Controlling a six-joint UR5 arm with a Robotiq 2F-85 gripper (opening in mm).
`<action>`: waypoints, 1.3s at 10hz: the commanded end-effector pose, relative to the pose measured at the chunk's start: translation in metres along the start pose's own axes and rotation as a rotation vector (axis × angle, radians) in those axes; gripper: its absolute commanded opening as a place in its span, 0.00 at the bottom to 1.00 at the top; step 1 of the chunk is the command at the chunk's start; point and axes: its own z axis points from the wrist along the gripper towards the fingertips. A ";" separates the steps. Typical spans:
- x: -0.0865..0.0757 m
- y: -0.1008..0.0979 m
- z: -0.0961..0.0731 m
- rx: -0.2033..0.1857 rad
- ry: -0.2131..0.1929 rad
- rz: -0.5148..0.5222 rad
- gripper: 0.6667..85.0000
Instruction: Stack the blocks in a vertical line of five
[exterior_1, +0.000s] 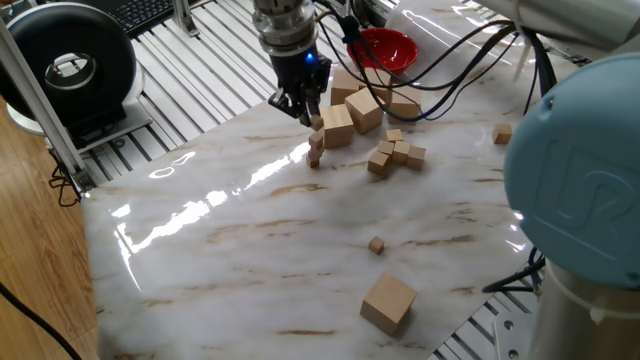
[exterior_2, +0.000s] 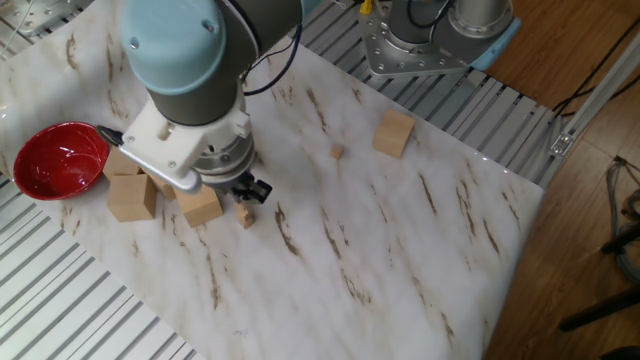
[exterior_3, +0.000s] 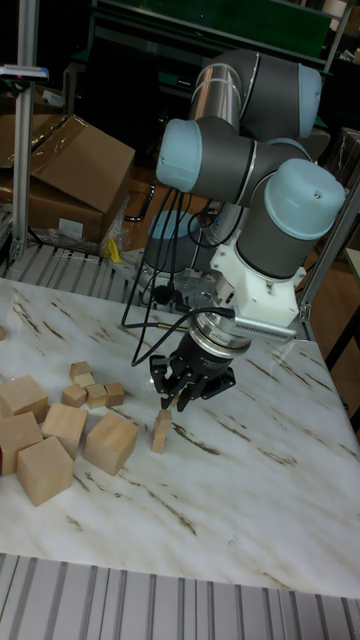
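As I watch from the first fixed camera, the far left holds a round black device (exterior_1: 65, 62) on the slatted metal bench, just off the marble table (exterior_1: 250, 250). Moving right, my gripper (exterior_1: 297, 108) hangs above the table's far edge, a blue light glowing on its body; its fingers hold a tiny block between them. Just below and to the right of the fingertips stands a short stack (exterior_1: 316, 148) of tiny blocks, apparently three high and a little uneven, clear of the fingers. In the tall camera the same stack (exterior_3: 160, 429) sits just under the gripper (exterior_3: 178, 398), with the top block turned off square. Right of the stack lie medium cubes (exterior_1: 337, 126) bunched together, and behind them a red bowl (exterior_1: 383, 48) at the table's back edge. Continuing right, a loose cluster (exterior_1: 395, 155) of four or so tiny blocks rests flat on the marble, near the medium cubes but apart from the stack. Nearer to me, one tiny block (exterior_1: 376, 244) sits alone in the middle of the table, and a large cube (exterior_1: 388, 302) lies close to the front edge. Far right, a lone cube (exterior_1: 502, 133) sits near the rim, beside the arm's big pale-blue joint (exterior_1: 580, 190).
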 end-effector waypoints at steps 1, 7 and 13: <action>-0.001 0.002 0.003 -0.023 -0.016 0.000 0.18; -0.001 0.005 0.007 -0.030 -0.037 0.014 0.18; 0.001 0.006 0.015 -0.034 -0.061 0.011 0.18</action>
